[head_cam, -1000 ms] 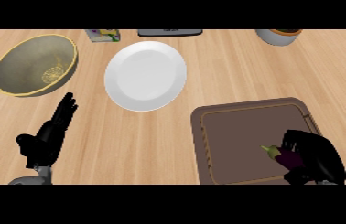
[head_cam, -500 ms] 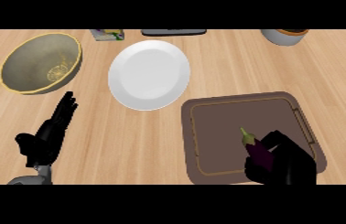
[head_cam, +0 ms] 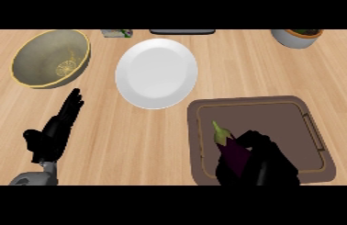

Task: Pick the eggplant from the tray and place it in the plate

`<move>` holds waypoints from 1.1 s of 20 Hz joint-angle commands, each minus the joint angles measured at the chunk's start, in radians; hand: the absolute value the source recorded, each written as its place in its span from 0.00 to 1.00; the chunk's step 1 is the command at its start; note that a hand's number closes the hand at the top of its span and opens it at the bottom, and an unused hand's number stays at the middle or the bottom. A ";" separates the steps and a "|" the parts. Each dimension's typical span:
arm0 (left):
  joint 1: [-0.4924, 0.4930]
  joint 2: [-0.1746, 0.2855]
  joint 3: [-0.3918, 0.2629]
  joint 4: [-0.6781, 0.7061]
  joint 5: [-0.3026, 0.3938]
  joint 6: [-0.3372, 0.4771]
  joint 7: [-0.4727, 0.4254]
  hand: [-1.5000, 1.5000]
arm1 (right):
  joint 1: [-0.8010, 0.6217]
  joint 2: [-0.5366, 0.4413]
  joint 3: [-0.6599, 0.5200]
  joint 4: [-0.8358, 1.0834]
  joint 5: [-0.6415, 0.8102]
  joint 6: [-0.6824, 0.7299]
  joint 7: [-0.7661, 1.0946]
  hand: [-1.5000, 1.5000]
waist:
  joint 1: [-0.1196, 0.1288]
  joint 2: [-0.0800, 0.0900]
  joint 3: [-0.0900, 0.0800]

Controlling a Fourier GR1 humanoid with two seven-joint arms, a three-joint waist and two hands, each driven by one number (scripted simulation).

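We see the right hand curled round the eggplant at the tray's near left: grasp made, we judge; transfer to the plate remains. Left hand rests open.

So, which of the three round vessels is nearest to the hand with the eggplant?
The flat white plate in the middle. The yellow-rimmed bowl at far left and the pot at top right lie farther from the right hand holding the eggplant.

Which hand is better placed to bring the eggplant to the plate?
The right hand: its fingers curl round the eggplant at the tray. The left hand rests open at the lower left, away from it.
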 commanded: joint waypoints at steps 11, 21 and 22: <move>-0.047 0.004 -0.013 0.031 -0.010 -0.042 -0.032 0.50 | -0.480 0.009 -0.020 0.248 -0.161 0.090 0.338 1.00 | 0.067 0.026 0.004; -0.101 -0.038 -0.039 0.030 -0.020 -0.023 0.010 0.50 | -0.780 0.009 -0.206 0.592 -0.389 -0.057 0.277 1.00 | 0.105 0.034 0.006; -0.104 -0.028 -0.029 0.061 -0.026 -0.026 -0.013 0.50 | -0.792 0.009 -0.180 0.643 -0.404 -0.073 0.285 1.00 | 0.100 0.034 0.005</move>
